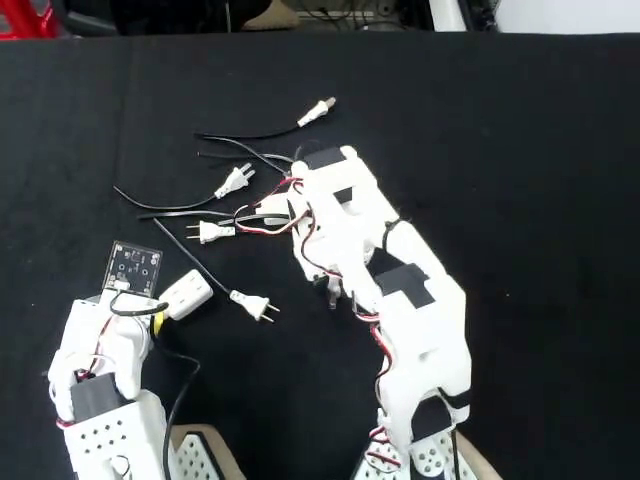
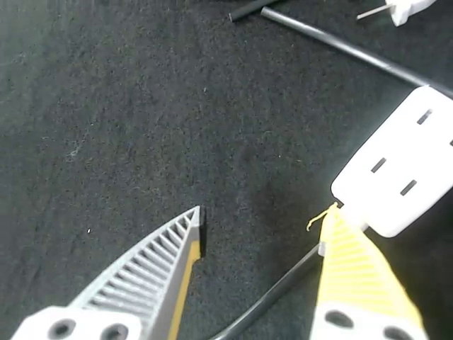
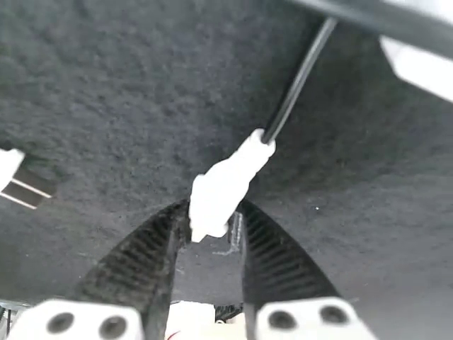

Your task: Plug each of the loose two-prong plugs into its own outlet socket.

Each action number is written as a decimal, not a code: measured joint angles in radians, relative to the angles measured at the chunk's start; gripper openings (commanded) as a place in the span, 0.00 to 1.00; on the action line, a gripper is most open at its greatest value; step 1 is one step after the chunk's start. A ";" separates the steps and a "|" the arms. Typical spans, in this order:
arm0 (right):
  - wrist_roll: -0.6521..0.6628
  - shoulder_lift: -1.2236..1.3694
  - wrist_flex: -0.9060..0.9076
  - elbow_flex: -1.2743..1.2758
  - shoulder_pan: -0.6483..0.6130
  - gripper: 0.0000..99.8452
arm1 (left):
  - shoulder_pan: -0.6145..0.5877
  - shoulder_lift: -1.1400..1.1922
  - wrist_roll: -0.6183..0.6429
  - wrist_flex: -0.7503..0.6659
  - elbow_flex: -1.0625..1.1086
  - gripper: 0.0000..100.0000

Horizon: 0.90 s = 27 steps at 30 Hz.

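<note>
Black cloth covers the whole surface (image 1: 520,150). Along the far edge there is a strip of room, with something red (image 1: 25,20) in one corner and a pale wall (image 1: 570,14) in the other.

Down at the near left, the left gripper (image 2: 262,212) hovers low over bare cloth, fingers released and spread wide. The yellow fingertip (image 2: 347,248) is right up against the corner of the white socket block (image 2: 396,177). The block lies flat with its slots facing up, nothing plugged in. A small black board (image 1: 135,268) sits just beside it, at the tip of the left arm (image 1: 105,390).

Over to the right arm (image 1: 400,300), stretched out across the middle of the surface into a tangle of black cords (image 1: 165,208). The right gripper (image 3: 212,212) has its dark fingers clenched on a white plug (image 3: 219,188), and that plug's cord (image 3: 297,78) runs away across the cloth. The prongs of another plug (image 3: 18,185) poke in close by.

From above, plugs are scattered about. The far plug (image 1: 318,110) lies past the arm's end, the middle plug (image 1: 235,180) beside it, the side plug (image 1: 210,232) just off its tip, and the near plug (image 1: 255,305) lies between the socket block and the right arm. The arm's white body hides part of the cord tangle.
</note>
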 measured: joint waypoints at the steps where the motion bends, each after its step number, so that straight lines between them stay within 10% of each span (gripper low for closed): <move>1: 0.000 0.000 0.000 -0.012 0.000 0.11 | 0.000 0.000 0.000 0.000 0.000 0.27; 27: -0.055 0.061 0.081 -0.227 -0.028 0.21 | 0.000 0.000 0.000 0.000 0.000 0.27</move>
